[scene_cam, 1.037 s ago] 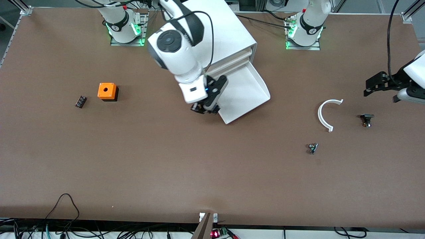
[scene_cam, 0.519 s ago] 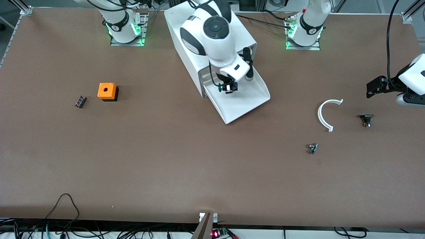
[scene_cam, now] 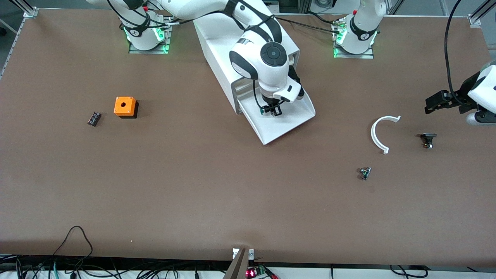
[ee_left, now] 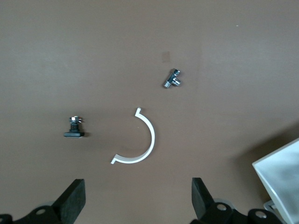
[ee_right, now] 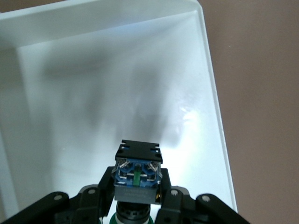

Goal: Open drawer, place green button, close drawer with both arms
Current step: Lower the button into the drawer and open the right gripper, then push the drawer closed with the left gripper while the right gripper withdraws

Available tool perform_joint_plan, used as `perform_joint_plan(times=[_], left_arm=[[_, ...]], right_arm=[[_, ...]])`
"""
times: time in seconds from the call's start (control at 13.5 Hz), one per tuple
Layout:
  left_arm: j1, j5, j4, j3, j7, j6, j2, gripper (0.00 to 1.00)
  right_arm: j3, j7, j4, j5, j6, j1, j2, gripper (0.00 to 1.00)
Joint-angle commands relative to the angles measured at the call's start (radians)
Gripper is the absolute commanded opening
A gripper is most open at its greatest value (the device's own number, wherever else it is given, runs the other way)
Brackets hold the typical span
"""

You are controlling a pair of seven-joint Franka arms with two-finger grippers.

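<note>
The lowest drawer [scene_cam: 294, 122] of the white cabinet [scene_cam: 221, 50] is pulled out. My right gripper [scene_cam: 271, 111] hangs over the drawer's tray and is shut on the button [ee_right: 138, 179], whose bluish base points down at the white drawer floor [ee_right: 93, 107] and whose green cap sits by the wrist. My left gripper [scene_cam: 436, 101] is open and empty over the table at the left arm's end, above a white curved piece [scene_cam: 381, 133]; its black fingers [ee_left: 74, 198] show spread wide in the left wrist view.
An orange box [scene_cam: 125, 107] and a small black part [scene_cam: 94, 118] lie toward the right arm's end. A black-capped part [scene_cam: 427, 140] and a small silvery part [scene_cam: 364, 173] lie near the white curved piece [ee_left: 138, 147]. Cables run along the front edge.
My right gripper has swung with the button from beside the drawer's corner to over the drawer's tray and come lower. My left gripper has barely shifted.
</note>
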Motion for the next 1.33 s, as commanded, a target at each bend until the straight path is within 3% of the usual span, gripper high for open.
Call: perform_joint_plan(times=[0.0,0.22,0.3,0.37,0.44,0.67,0.89,1.04,1.26], left_arm=[[0.003,-0.027,-0.047,0.004,-0.024,-0.008,-0.057,1.0],[0.002,-0.027,-0.054,0.004,-0.089,-0.008,-0.064,1.0],[-0.001,-0.027,-0.054,0.002,-0.09,-0.008,-0.062,1.0],[-0.008,-0.027,-0.054,-0.001,-0.098,-0.006,-0.061,1.0],[-0.011,-0.027,-0.054,-0.004,-0.107,-0.002,-0.053,1.0],[-0.041,-0.045,-0.086,-0.01,-0.113,0.065,-0.009,1.0],[-0.055,-0.108,-0.229,-0.059,-0.214,0.286,0.042,1.0],[-0.083,-0.109,-0.292,-0.097,-0.333,0.41,0.086,1.0],[-0.231,-0.114,-0.312,-0.1,-0.545,0.601,0.227,1.0]], right_arm=[[-0.028,-0.018,0.067,-0.01,-0.011,0.04,0.042,0.32],[-0.031,-0.008,0.067,-0.007,0.02,0.047,0.065,0.37],[-0.034,0.001,0.067,-0.002,0.025,0.047,0.067,0.54],[-0.034,0.011,0.067,-0.004,0.022,0.047,0.065,0.82],[-0.036,0.031,0.068,-0.002,0.022,0.047,0.065,1.0],[-0.037,0.117,0.093,-0.004,0.011,0.047,0.052,1.0],[-0.04,0.124,0.185,0.034,-0.018,-0.004,0.004,1.0],[-0.071,0.131,0.182,0.109,-0.021,-0.057,-0.057,1.0],[-0.155,0.299,0.176,0.272,-0.122,-0.183,-0.139,1.0]])
